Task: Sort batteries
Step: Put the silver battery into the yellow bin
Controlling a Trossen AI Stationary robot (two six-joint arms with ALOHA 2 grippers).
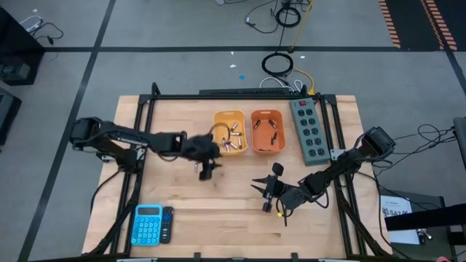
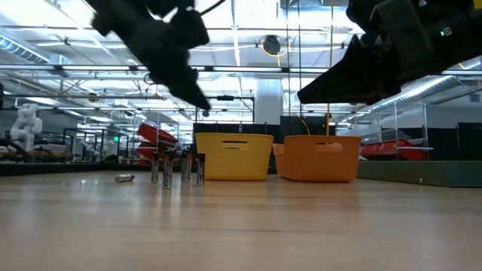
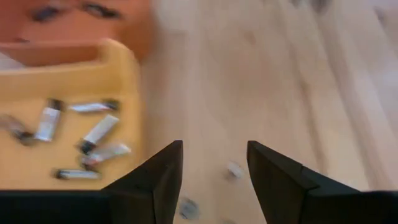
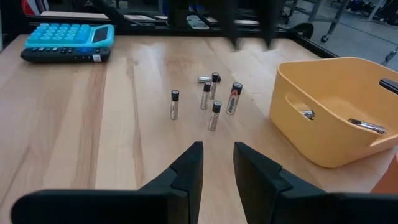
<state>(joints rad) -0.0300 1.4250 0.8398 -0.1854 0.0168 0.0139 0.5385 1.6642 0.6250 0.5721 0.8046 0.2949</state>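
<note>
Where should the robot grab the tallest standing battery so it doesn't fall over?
Probably around its upper half, coming straight down from above. That battery stands upright on the table, with other batteries close beside it, so open fingers lowered over its top should miss the neighbours. The left gripper hovers nearest.

We see two dark, near-black arms built of slim jointed segments. The left arm (image 1: 120, 138) has a boxy housing at its base end near the yellow bin's (image 1: 229, 131) side of the table, with pale lettering along one segment. The right arm (image 1: 342, 166) has a bulky dark block at its shoulder and a black cable trailing from it. Our left gripper (image 3: 211, 177) shows two flat, wedge-shaped black fingers (image 3: 158, 180) with squared tips. Our right gripper (image 4: 216, 171) has matching matte black fingers (image 4: 183, 174), and a small yellow spot shows near its wrist from above.
</note>
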